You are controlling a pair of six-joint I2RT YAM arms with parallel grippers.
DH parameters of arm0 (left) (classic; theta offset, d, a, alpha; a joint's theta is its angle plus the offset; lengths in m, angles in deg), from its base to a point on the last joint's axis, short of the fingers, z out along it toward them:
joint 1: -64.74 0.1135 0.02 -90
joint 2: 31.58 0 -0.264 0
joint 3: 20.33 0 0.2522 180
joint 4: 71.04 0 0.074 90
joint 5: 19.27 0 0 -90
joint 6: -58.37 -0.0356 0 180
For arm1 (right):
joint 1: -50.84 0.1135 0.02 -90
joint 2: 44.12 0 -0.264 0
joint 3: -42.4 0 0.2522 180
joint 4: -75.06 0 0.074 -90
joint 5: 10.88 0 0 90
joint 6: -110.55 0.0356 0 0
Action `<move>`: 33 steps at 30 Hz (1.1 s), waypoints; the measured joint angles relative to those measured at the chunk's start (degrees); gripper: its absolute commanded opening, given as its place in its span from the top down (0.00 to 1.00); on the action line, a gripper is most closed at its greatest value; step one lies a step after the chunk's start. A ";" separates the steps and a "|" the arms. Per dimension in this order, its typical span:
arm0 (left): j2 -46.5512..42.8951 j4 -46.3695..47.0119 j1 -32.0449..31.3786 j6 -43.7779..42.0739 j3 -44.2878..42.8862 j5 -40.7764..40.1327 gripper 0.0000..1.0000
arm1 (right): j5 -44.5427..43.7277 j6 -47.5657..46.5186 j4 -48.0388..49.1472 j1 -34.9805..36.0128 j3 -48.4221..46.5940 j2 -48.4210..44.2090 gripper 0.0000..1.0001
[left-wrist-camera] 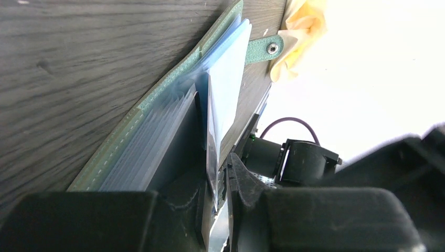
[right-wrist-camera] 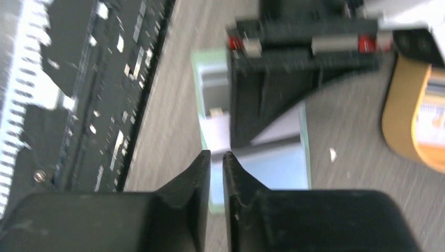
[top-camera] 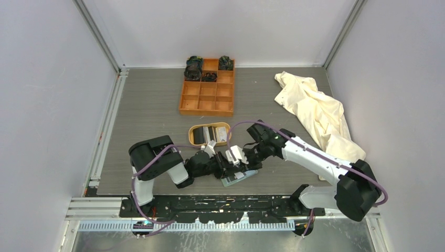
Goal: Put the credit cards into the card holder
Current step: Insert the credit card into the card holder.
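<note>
The sage-green card holder [top-camera: 240, 179] lies open on the table near the front edge. In the left wrist view its pale blue pockets [left-wrist-camera: 157, 142] fan out and its strap tab [left-wrist-camera: 262, 50] points right. My left gripper [left-wrist-camera: 220, 173] is shut on one thin clear pocket leaf and holds it up. My right gripper [right-wrist-camera: 216, 155] is shut and empty, just above the holder [right-wrist-camera: 278, 165]. A white card [right-wrist-camera: 218, 131] lies at a pocket by the left gripper's fingers [right-wrist-camera: 262, 105]. More credit cards [top-camera: 209, 134] lie in the oval tray.
The oval tan tray [top-camera: 225, 128] sits just behind the grippers and shows in the right wrist view [right-wrist-camera: 401, 115]. An orange compartment box [top-camera: 207, 97] with dark items stands at the back. A cream cloth [top-camera: 315, 113] lies at the right. The table's front rail [right-wrist-camera: 78, 79] is close.
</note>
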 measured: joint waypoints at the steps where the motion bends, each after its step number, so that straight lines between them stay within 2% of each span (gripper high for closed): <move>1: 0.00 0.00 0.07 -0.02 0.00 0.00 0.83 | 0.68 1.16 1.20 2.25 0.00 -0.31 0.90; 6: 0.04 0.07 0.17 -0.02 0.00 0.00 0.82 | 0.85 5.68 8.15 11.19 1.25 -0.46 0.96; 14: 0.15 0.15 0.24 -0.07 -0.11 0.33 0.82 | -8.41 7.78 15.19 19.65 3.82 3.98 0.97; 22: 0.76 0.20 0.26 -0.22 -0.87 1.16 0.82 | -16.83 7.85 18.99 21.46 4.46 5.97 0.97; 33: 1.05 0.09 0.55 -0.22 -1.42 1.49 0.81 | -21.20 6.95 18.29 21.33 5.46 6.80 0.98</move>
